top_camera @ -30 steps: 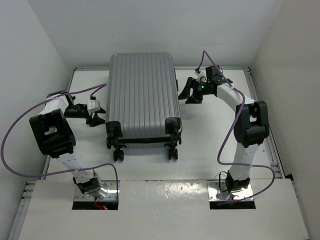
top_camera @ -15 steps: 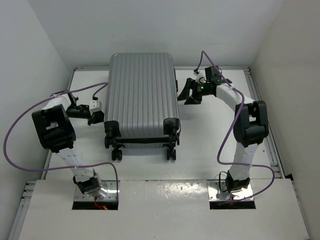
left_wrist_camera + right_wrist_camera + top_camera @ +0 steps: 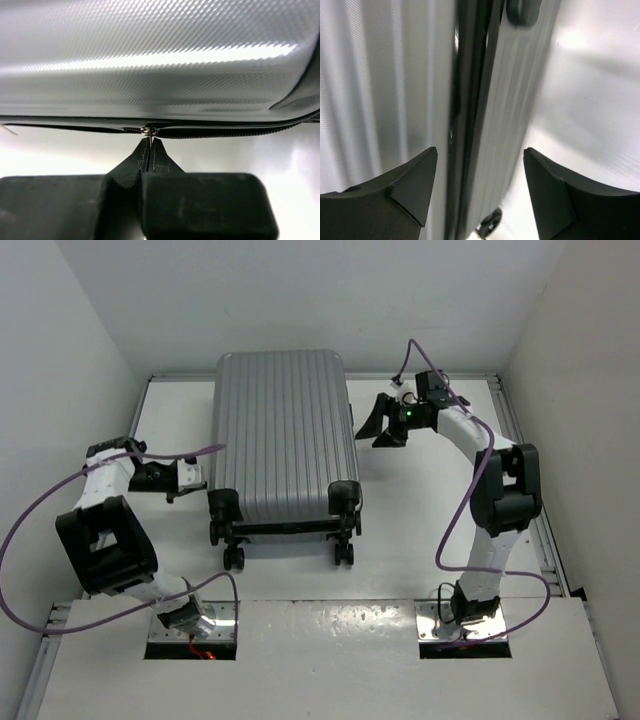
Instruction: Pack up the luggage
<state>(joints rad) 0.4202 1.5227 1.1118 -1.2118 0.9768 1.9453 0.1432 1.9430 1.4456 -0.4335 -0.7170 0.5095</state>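
Currently the luggage (image 3: 283,435) lies flat and closed on the white tabletop (image 3: 420,500), ribbed silver shell facing up. It sits left of centre, between the two arms. Its black wheels (image 3: 235,558) are at the end nearer the arm bases.

Left arm: reaches in low against the left side of the case, close to the wheel end. The left claw (image 3: 190,478) is closed. In the left wrist view its black fingertips (image 3: 156,152) are pressed together right at the dark zipper line under the shell. They pinch the small metal zipper pull (image 3: 146,131). The textured grey shell fills the upper half of that view, with bare tabletop below the seam.

Right arm: bent over toward the right side of the case, near the middle of its length. The right claw (image 3: 380,425) is spread wide and holds nothing. From above it sits just beside the case edge; contact cannot be judged. In the right wrist view the dark zipper seam (image 3: 470,100) runs between the two fingers, one of which (image 3: 415,185) lies over the ribbed shell. A wheel shows at the bottom of that view.
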